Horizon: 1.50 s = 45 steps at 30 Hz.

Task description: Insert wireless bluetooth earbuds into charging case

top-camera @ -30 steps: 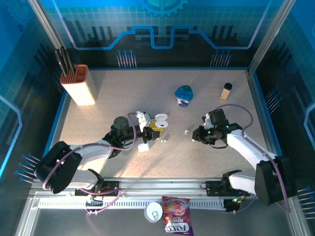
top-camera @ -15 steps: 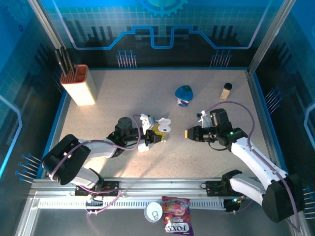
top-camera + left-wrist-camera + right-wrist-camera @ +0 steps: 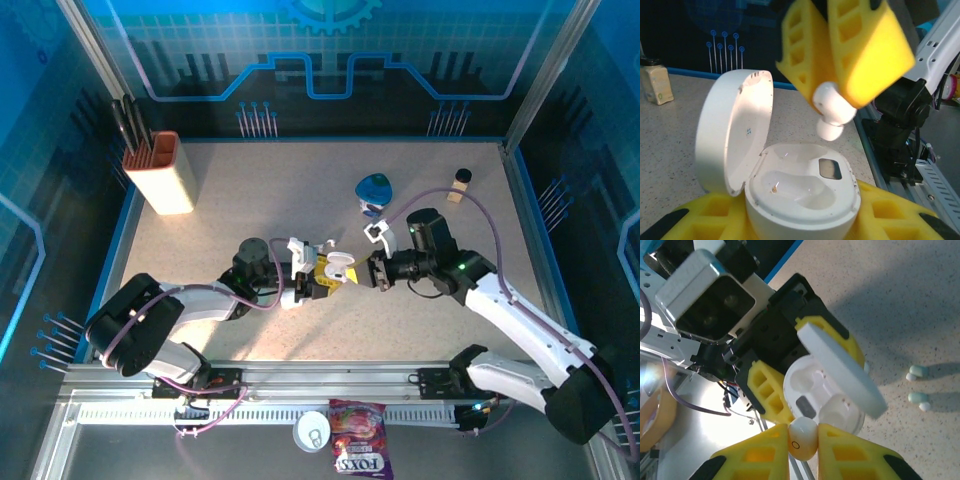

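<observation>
Below the right jaws the case (image 3: 805, 222) lies open and unblocked; its raised lid (image 3: 732, 135) walls off one side.

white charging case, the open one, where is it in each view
top external: white charging case at centre, held in the left gripper.
left wrist: bottom centre, lid swung up on the left.
right wrist: centre, lid tilted to the right.
shared landmark: the white earbud pinched by the right gripper, just off the case's mouth.
</observation>
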Available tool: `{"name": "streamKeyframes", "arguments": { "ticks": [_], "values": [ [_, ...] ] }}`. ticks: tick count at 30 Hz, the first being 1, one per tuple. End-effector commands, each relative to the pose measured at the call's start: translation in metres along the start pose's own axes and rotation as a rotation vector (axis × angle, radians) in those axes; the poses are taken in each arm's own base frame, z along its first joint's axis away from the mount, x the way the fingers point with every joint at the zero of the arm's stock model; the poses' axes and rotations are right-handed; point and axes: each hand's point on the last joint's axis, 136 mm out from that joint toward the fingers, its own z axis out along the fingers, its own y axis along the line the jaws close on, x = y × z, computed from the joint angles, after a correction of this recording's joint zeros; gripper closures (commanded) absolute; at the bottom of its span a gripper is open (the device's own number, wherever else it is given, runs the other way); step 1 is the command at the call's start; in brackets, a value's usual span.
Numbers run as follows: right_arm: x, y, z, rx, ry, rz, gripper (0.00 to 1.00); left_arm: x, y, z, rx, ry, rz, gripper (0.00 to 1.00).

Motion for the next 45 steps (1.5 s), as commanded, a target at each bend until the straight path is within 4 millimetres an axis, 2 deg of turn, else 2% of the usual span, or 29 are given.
{"name": "streamKeyframes", "arguments": {
  "ticks": [1, 4, 6, 19, 27, 32, 37, 45],
  "values": [
    [-0.012, 0.006, 0.001, -0.01, -0.004, -0.062, 0.82, -0.014, -0.011, 0.004, 0.068, -0.034, 0.076, 0.63],
    [-0.006, -0.001, 0.006, 0.007, 0.022, -0.047, 0.82, -0.015, -0.012, 0.004, 0.072, -0.036, 0.079, 0.63],
    [-0.013, 0.003, 0.005, 0.004, 0.016, -0.055, 0.82, -0.017, -0.012, 0.004, 0.07, -0.041, 0.078, 0.63],
    [0.002, -0.004, 0.007, 0.026, 0.067, -0.021, 0.82, -0.019, -0.004, 0.005, 0.026, -0.057, 0.058, 0.63],
    [-0.006, -0.007, 0.006, 0.054, 0.031, -0.052, 0.82, -0.02, -0.002, 0.005, 0.022, -0.06, 0.047, 0.63],
    [0.003, -0.014, 0.013, 0.071, 0.077, -0.035, 0.82, -0.023, -0.003, 0.005, 0.023, -0.066, 0.05, 0.63],
    [0.007, -0.019, 0.016, 0.101, 0.101, -0.032, 0.75, -0.023, -0.003, 0.005, 0.025, -0.066, 0.046, 0.63],
    [-0.005, -0.019, 0.007, 0.149, 0.053, -0.043, 0.6, -0.022, -0.003, 0.005, 0.025, -0.066, 0.044, 0.63]
  ]
}}
